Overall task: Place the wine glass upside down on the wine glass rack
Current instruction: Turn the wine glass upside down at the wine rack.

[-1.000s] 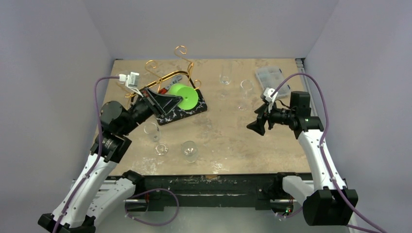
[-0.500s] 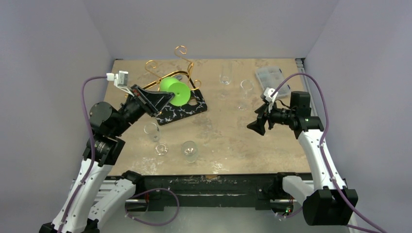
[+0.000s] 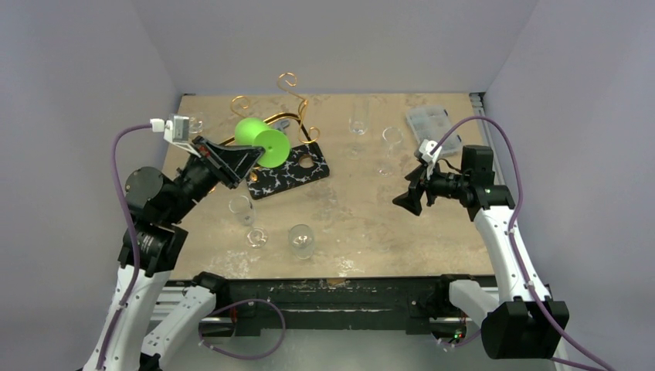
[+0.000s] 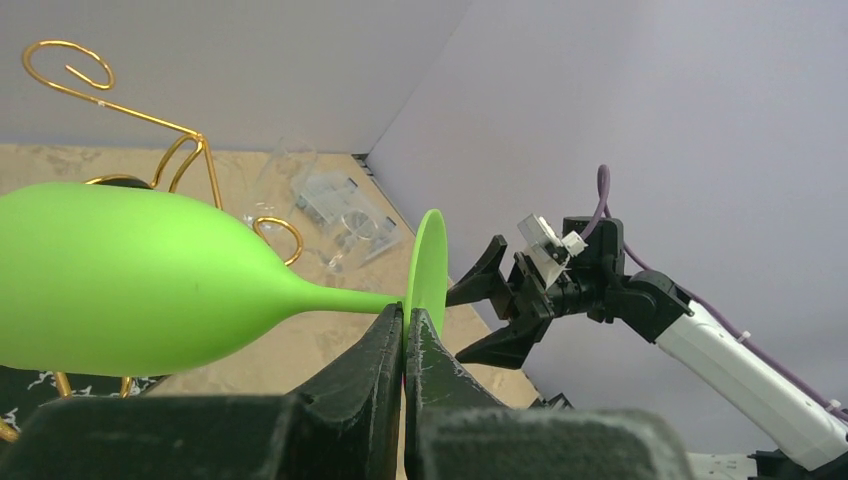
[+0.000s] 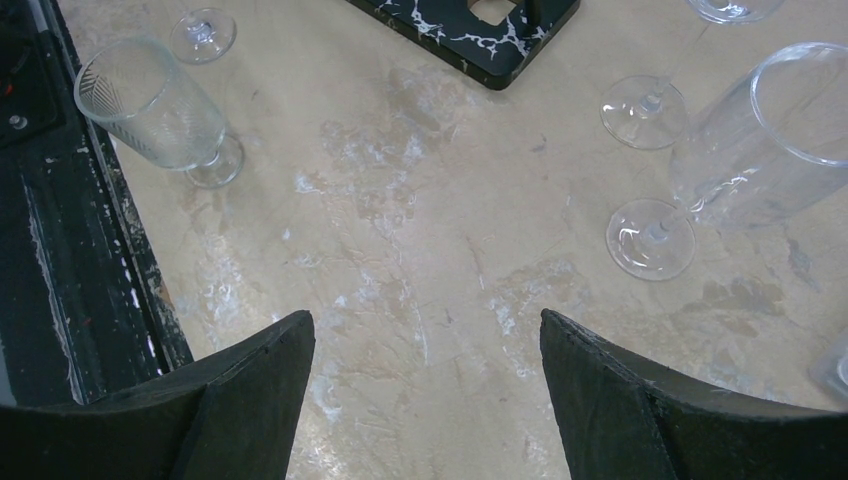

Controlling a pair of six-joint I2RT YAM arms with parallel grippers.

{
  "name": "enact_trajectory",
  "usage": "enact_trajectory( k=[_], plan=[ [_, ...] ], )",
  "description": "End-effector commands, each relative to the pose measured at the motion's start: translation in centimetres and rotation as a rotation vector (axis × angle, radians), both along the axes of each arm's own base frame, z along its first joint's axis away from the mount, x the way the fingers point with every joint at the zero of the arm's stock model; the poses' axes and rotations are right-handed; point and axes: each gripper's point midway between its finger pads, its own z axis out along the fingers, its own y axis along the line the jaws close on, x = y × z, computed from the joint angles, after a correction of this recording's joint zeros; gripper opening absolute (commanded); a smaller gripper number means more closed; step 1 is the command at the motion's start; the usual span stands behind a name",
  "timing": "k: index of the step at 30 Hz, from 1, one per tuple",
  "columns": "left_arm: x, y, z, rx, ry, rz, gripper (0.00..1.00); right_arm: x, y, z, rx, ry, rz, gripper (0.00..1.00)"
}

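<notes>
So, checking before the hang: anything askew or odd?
Only the green wine glass: it lies sideways in the shut left pincer, pinched at the stem beside its foot, not yet inverted. Nothing looks spilled or broken.

Soft, even light is coming from overhead; only faint shadows are lying on the mottled beige tabletop [image 3: 371,209]. My left wrist view is blurring my black fingers [image 4: 360,390], while the matte bright-green wine glass [image 4: 120,280] is showing crisp. Small glints are catching on a tall clear stemmed glass [image 5: 760,140].
</notes>
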Motion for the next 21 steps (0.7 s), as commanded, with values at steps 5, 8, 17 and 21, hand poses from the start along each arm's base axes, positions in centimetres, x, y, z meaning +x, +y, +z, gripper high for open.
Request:
enact_trajectory(
  k=[5,8,17,21],
  plan=[
    [-0.7,2.0,2.2,0.059,-0.094,0.093,0.00,0.4,-0.2,0.1,-0.011,-0.026,-0.002,0.80],
    [-0.8,2.4,2.2,0.073,-0.099,0.114,0.00,0.4,-0.2,0.1,-0.010,-0.024,-0.002,0.80],
    [-0.4,3.3,1.7,0.103,-0.088,0.168,0.00,0.4,-0.2,0.1,-0.012,-0.024,-0.003,0.80],
    [-0.3,4.1,1.4,0.119,-0.083,0.209,0.00,0.4,-0.2,0.0,-0.012,-0.021,-0.003,0.80]
  ],
)
